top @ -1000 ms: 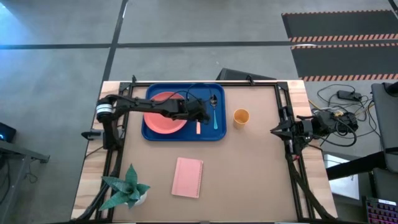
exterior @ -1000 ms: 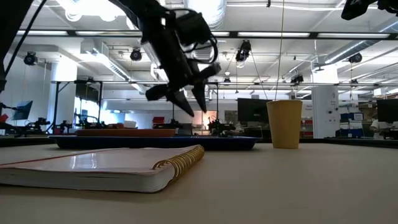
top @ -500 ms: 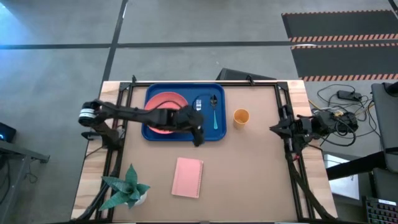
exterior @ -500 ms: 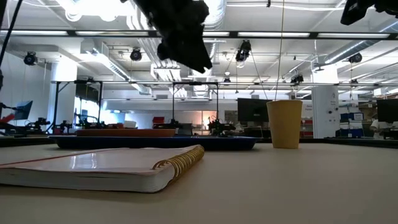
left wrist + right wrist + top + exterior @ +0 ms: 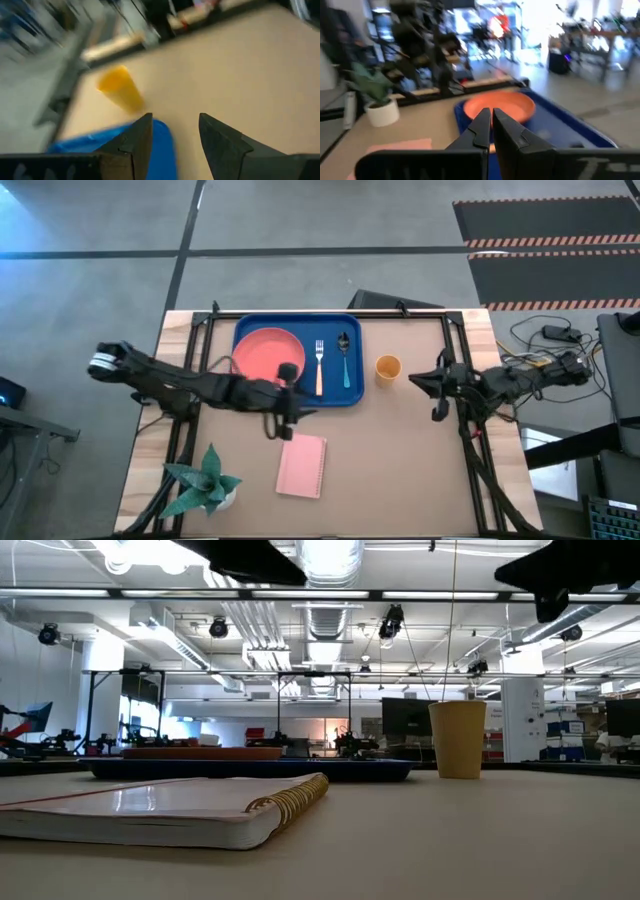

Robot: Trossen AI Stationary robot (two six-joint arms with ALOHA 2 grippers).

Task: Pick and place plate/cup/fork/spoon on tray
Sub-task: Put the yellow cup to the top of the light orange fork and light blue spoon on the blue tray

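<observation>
The blue tray (image 5: 297, 361) holds the coral plate (image 5: 265, 352), the orange-handled fork (image 5: 319, 366) and the blue-handled spoon (image 5: 344, 361), each lying flat. The yellow cup (image 5: 388, 367) stands upright on the table just right of the tray; it also shows in the low view (image 5: 458, 738). My left gripper (image 5: 296, 412) is open and empty over the tray's near edge, and its wrist view (image 5: 174, 122) looks toward the cup (image 5: 119, 91). My right gripper (image 5: 415, 378) is shut and empty, just right of the cup, and its wrist view (image 5: 492, 116) looks at the plate (image 5: 498, 106).
A pink spiral notebook (image 5: 301, 465) lies near the table's front middle and fills the low view's foreground (image 5: 160, 808). A potted plant (image 5: 203, 483) stands at the near left corner. Bare tabletop lies right of the notebook.
My left gripper has risen from over the fork and drawn back toward the table's near side, to the tray's near edge. The fork stays lying on the tray. My right gripper has come from the table's right edge toward the cup.
</observation>
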